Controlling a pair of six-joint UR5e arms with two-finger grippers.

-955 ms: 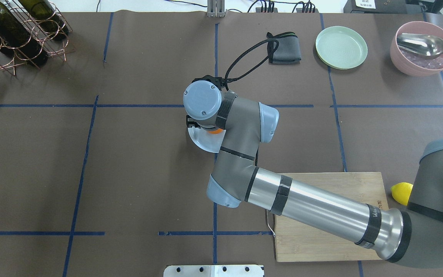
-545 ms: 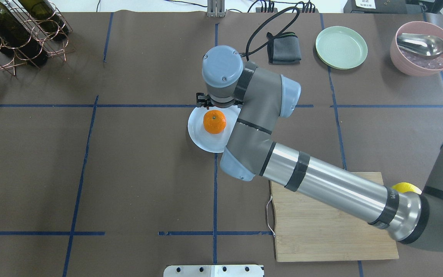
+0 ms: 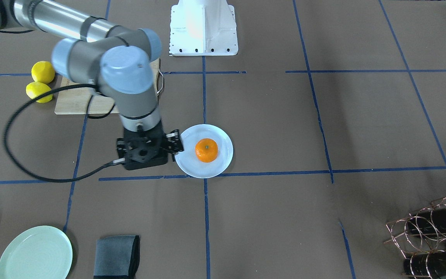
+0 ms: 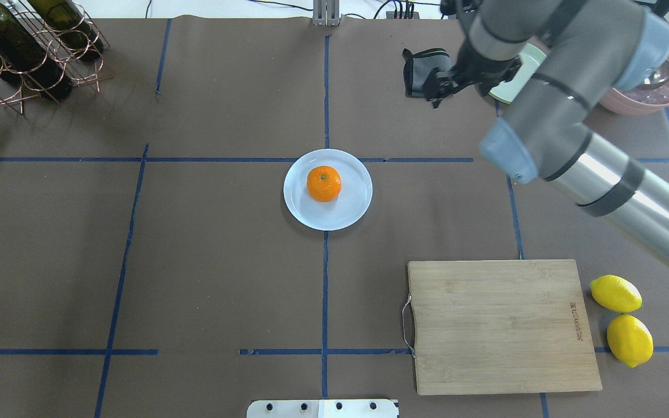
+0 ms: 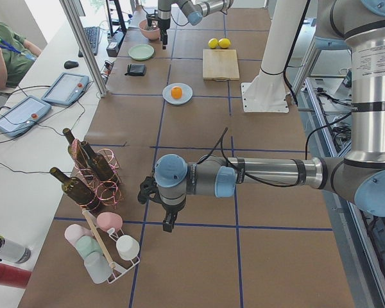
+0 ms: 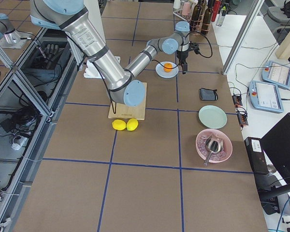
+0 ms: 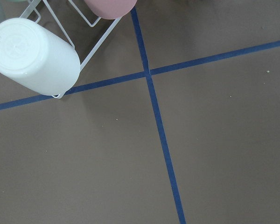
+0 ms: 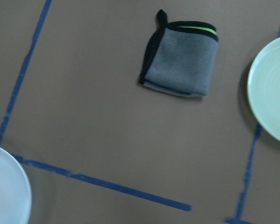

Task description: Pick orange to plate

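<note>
While the orange [image 4: 323,183] is sitting on the plate [image 4: 347,212], the right pincer [image 4: 453,84] is hovering open at the plate's two o'clock in the overhead view; whether the left pincer [image 5: 169,224] is open, I cannot tell.

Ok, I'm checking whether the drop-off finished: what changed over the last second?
The right arm's tool lifted off the plate and swung away toward the table's far right side, leaving the orange lying free on it. Orange, plate and cutting board stayed put.

Open table [image 4: 212,232] left of the plate [image 4: 346,215], cutting board [image 4: 497,325] well apart (lemons [image 4: 616,293] beyond it)
</note>
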